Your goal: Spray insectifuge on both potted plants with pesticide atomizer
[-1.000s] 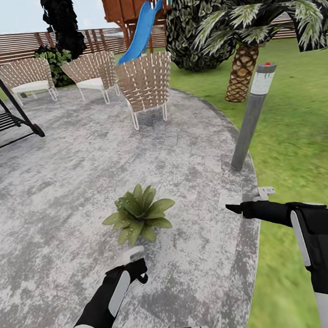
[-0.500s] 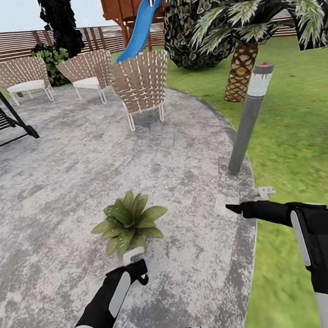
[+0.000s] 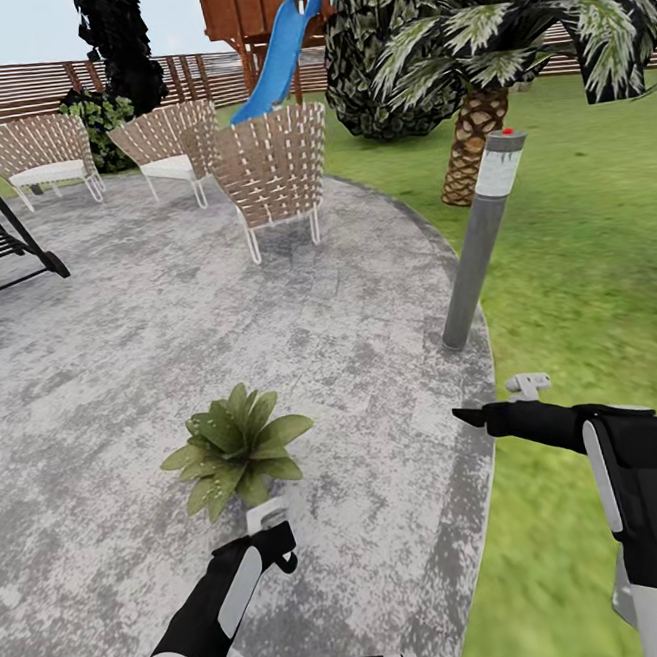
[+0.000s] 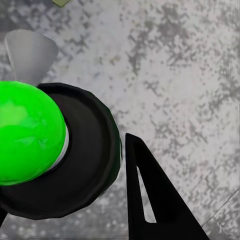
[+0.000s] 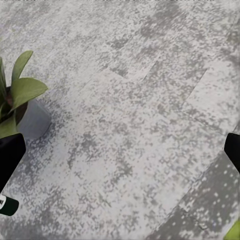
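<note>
Just ahead of the left gripper (image 3: 271,531), which clasps the pesticide atomizer (image 3: 266,516), one potted plant (image 3: 234,448) sits on the patio (image 3: 117,319). Its grey pot (image 5: 31,120) appears from the right wrist. The right gripper (image 3: 475,416) is open and empty.

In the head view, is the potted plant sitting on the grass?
No. The potted plant sits on the grey stone patio, well apart from the lawn.

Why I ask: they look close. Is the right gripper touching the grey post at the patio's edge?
Apart. In the head view a strip of bare patio shows between the right gripper and the base of the grey post.
</note>
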Motion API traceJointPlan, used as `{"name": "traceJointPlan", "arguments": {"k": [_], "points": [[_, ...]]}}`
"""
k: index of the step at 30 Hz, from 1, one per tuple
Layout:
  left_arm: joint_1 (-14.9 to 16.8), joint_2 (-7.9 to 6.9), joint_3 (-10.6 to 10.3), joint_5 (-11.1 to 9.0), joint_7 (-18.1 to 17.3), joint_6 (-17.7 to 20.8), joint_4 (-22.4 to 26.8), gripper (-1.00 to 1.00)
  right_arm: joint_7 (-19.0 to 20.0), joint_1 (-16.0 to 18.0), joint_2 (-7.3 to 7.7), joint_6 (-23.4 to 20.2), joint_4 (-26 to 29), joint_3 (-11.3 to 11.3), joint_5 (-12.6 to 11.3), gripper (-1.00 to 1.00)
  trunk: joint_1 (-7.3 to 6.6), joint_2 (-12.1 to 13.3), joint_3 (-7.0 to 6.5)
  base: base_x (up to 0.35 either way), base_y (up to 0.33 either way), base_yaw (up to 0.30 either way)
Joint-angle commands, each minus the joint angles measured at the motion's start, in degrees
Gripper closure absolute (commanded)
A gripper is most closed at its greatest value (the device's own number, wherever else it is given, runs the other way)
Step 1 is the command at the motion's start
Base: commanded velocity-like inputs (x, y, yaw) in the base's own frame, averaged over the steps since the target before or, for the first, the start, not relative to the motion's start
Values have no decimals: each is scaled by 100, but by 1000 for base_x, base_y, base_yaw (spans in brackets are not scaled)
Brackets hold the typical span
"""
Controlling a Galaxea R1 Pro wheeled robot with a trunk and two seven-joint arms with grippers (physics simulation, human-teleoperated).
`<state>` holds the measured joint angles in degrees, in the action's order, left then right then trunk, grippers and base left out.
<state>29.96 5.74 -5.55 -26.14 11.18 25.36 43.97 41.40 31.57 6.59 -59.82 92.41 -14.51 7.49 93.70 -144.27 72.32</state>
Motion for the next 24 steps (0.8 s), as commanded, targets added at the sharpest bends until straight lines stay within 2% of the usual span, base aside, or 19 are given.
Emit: {"name": "traceJointPlan", "arguments": {"k": [1, 4, 12, 24], "points": [[1, -3, -17, -57, 51, 16, 5, 100, 58, 8, 0, -18, 5, -6, 60, -100, -1, -2, 5, 0, -6, 0], [1, -3, -17, -65, 51, 14, -1, 100, 61, 14, 0, -18, 5, -8, 60, -100, -1, -2, 5, 0, -3, 57], [1, -3, -17, -67, 51, 13, -3, 100, 61, 24, 0, -18, 5, -8, 60, -100, -1, -2, 5, 0, 0, 193], [1, 14, -17, -66, 51, 16, -80, 100, 58, 23, 0, -18, 5, -8, 60, -100, -1, -2, 5, 77, -40, 9]]}}
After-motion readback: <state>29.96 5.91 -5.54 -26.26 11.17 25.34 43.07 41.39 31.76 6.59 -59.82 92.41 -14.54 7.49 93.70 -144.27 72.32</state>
